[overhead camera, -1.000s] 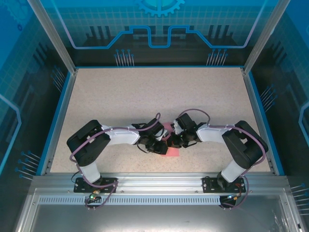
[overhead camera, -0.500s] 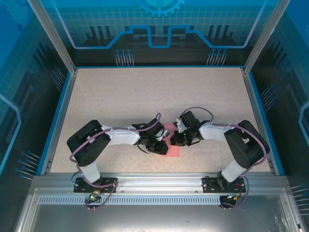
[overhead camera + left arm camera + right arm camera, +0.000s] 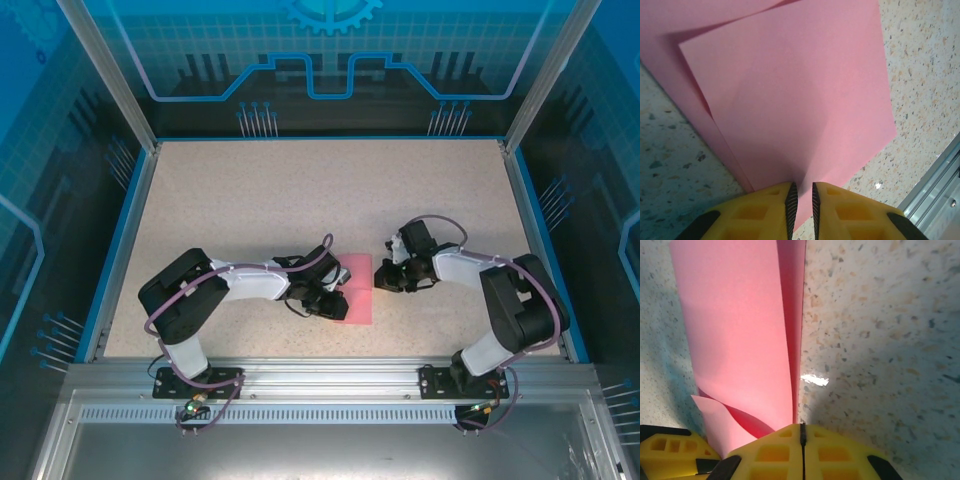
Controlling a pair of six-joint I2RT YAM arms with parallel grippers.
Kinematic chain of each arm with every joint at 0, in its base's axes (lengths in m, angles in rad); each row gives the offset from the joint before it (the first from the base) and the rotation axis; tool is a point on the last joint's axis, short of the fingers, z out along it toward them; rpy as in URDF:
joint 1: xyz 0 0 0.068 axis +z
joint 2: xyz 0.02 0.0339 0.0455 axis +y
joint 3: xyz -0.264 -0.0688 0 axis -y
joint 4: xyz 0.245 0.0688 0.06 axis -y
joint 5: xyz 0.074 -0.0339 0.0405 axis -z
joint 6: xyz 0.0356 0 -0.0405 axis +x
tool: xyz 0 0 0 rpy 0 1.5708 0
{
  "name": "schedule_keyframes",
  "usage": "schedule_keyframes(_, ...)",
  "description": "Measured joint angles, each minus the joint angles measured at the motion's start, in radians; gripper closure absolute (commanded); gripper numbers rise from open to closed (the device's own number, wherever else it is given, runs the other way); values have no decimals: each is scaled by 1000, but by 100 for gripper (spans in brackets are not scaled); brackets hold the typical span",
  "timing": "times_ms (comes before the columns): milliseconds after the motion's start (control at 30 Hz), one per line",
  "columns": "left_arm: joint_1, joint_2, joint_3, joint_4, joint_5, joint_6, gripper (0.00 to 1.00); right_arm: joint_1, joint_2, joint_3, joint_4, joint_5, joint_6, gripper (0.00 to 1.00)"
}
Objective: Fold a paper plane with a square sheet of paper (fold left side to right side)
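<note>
From above, the paper point(image 3: 358, 285) lies on the table point(image 3: 300, 200) as a narrow upright rectangle between the 2 grippers. The left gripper point(image 3: 330, 303) is over its lower-left part and the right gripper point(image 3: 383, 283) is just beside its right edge. The left-to-right fold looks laid over but not yet pressed, so the step in hand is probably setting that crease. The next move calls for flattening the upper layer without letting its edges slip out of line. In the left wrist view, the fingers point(image 3: 790, 197) stand almost together with 1 thin slit between them. A corner of the paper point(image 3: 800, 90) runs under them and pink shows in the slit, but whether they pinch it or merely rest on it cannot be told. In the right wrist view, the fingers point(image 3: 785, 440) are closed tight on nothing. The paper's point(image 3: 735, 330) right edge ends just at their tips, and its 2 layers gape slightly there.
</note>
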Motion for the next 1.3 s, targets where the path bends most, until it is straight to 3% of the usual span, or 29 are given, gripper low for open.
schedule_keyframes(267,-3,0,4,-4,-7,0,79,41,-128,-4,-9,-19,15,93)
schedule_keyframes(533,-7,0,13,-16,-12,0,79,172,-23,-8,67,-68,89,93)
schedule_keyframes(700,-12,1,31,-42,-19,0,79,177,72,7,57,-70,99,93)
schedule_keyframes(1300,-17,76,139,-69,-3,2,79,177,104,56,-8,-69,95,94)
